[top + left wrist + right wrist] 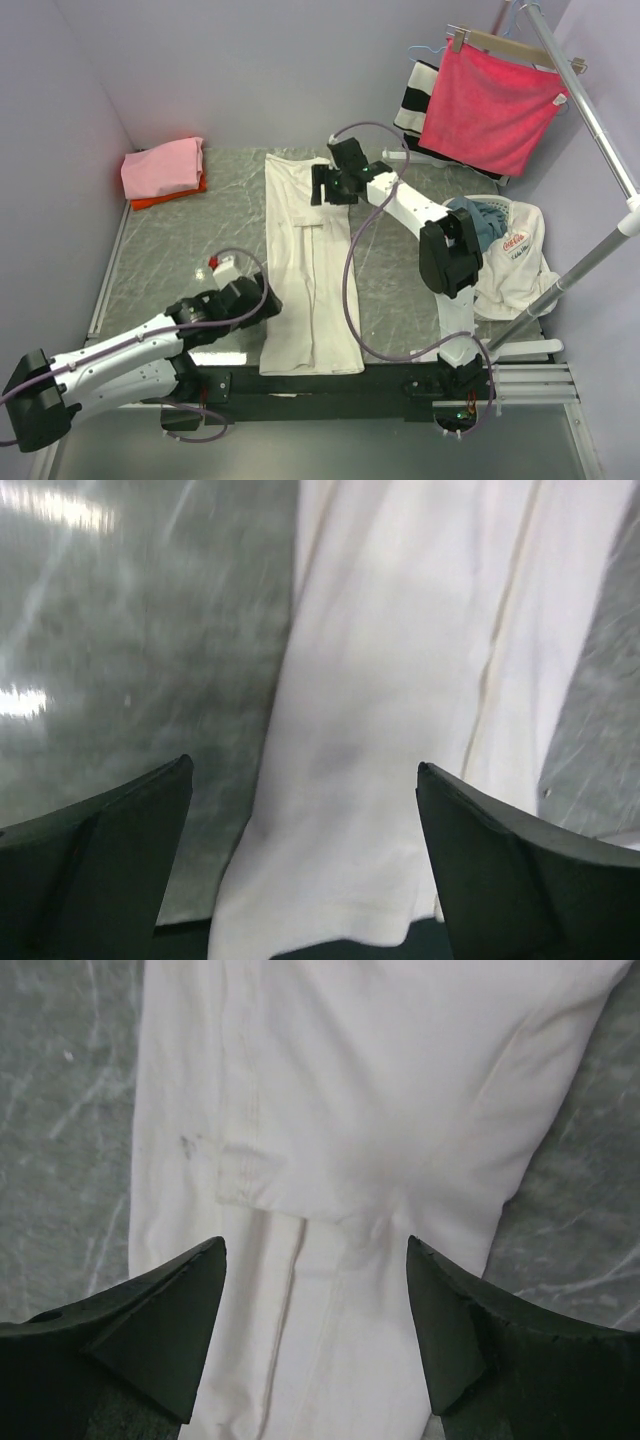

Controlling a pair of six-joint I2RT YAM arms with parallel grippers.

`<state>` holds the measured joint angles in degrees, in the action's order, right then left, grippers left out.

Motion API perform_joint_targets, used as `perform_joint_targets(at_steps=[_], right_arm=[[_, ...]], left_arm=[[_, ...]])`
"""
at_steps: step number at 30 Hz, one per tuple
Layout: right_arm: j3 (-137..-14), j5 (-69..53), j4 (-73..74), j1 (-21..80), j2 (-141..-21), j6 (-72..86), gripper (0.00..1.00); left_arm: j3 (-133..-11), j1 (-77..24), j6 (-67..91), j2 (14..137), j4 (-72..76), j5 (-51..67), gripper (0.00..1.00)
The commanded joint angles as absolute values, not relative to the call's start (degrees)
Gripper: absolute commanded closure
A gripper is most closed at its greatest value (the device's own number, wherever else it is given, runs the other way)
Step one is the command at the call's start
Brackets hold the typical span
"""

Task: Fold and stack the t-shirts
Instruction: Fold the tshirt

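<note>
Bare table (180, 240) beside cream tee (300, 250)

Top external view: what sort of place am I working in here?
Probably a staged laundry-folding test cell: bare lavender walls box in a marble-look table, and a metal rack holds a red cloth on a hanger.

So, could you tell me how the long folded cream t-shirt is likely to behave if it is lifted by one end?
The cream t-shirt would probably droop limply: it lies flat with soft wrinkles. Its folded-in layers, seen as overlapping seams in the right wrist view, may well fall open. It looks thin at its edges, so likely light.
</note>
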<state>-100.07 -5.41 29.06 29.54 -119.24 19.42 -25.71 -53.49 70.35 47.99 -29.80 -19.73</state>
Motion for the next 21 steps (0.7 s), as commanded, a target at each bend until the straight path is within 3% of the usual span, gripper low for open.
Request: perform_joint_targets(at_steps=[1, 5, 8, 13, 21], right_arm=[[-105.55, -8.26, 29.88, 27.34, -122.16, 17.84, 0.21], [-108.81, -5.81, 32.95, 26.63, -124.37, 17.75, 0.21], [-102.76, -2.99, 30.42, 25.93, -120.09, 19.07, 0.20], [-91.87, -1.93, 27.42, 23.47, -111.38, 21.35, 0.18], [-79.38, -3.07, 27.16, 23.38, -101.61, 21.18, 0.18]], left_arm=[[-35.41, -48.36, 53.59, 53.51, -20.53, -30.85, 0.01], [-41.81, -36.50, 42.12, 68.94, -6.79, -19.47, 0.01], [-48.39, -32.00, 35.44, 80.21, 2.17, -13.39, 0.01], [-61.24, -27.43, 29.89, 98.04, 6.85, -1.95, 0.00], [-84.09, -23.65, 28.21, 115.47, 5.99, 13.53, 0.01]])
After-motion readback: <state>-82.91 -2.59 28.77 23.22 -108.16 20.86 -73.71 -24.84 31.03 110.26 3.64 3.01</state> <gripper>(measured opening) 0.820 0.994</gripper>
